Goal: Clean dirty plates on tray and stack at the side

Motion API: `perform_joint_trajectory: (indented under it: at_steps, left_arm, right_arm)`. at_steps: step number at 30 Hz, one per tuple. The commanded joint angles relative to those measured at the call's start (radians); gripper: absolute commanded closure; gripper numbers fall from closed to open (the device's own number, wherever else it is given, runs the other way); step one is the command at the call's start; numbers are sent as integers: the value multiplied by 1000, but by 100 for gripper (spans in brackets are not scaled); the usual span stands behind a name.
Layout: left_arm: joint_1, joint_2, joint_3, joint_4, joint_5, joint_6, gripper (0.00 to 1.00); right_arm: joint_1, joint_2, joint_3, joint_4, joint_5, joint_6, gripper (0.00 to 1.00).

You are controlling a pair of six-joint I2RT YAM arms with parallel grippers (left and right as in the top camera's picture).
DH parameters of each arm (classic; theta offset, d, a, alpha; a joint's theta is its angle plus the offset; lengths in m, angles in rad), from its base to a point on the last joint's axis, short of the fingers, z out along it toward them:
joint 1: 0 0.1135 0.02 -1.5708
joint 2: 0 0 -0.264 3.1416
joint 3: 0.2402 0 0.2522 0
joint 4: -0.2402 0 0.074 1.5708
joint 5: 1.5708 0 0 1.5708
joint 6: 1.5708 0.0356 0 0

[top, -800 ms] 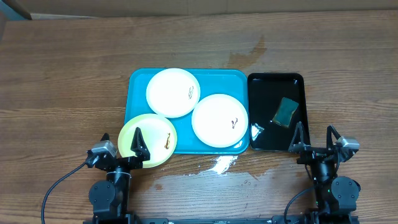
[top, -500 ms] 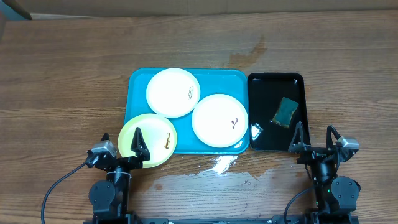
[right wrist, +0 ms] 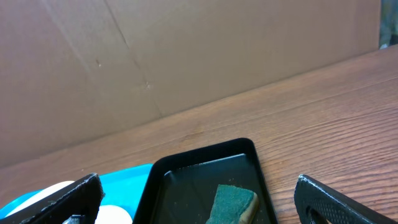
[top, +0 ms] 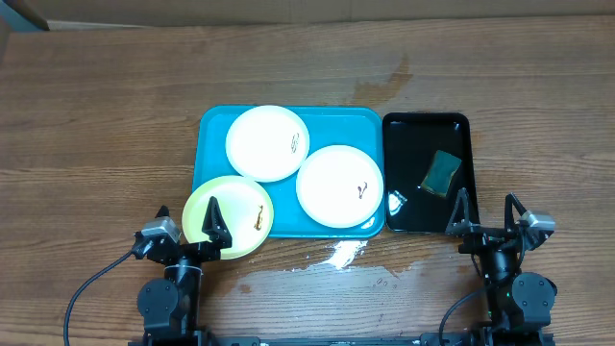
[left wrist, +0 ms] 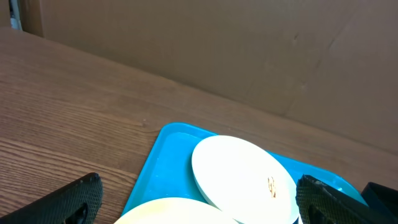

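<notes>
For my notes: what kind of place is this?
Likely a robot lab workbench, not a kitchen: a wooden table, a cardboard wall behind it, and two robot arms mounted at its edge.

- Tray (top: pixel 213 130): turquoise-blue.
- Far plate (top: pixel 267 142): white, small dark smear.
- Mid plate (top: pixel 339 185): white, small dark smear.
- Near plate (top: pixel 240 216), at the left hand (top: pixel 188 208): pale yellow-green, brownish smear.
- Black tray (top: pixel 408 163), ahead of the right hand (top: pixel 486 197): glossy black.
- Sponge (top: pixel 443 172): dark green, tan edge.
- Surface (top: pixel 96 125): brown wood grain.
- Both hands: black.

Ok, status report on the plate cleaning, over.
Left gripper and right gripper open, empty. Three round smeared plates on turquoise plastic tray: two white, one pale yellow-green overhanging its corner. Green sponge in glossy black tray; nothing blocking.
</notes>
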Motion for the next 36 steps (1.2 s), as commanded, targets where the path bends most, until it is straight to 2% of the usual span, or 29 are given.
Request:
perform_joint_trajectory:
  at_steps: [1,30,36]
  left_arm:
    - [-6,-9,-3,-3,-10,-6,0]
    - [-6,-9,-3,-2,-9,-6,0]
    - [-6,-9,20,21,108,-7,0]
  right_arm:
    - [-3,-10,-10,6,-5,5,0]
    - [-3,-10,-10,24,-4,4,0]
    - [-3,-10,-2,19,-6,5,0]
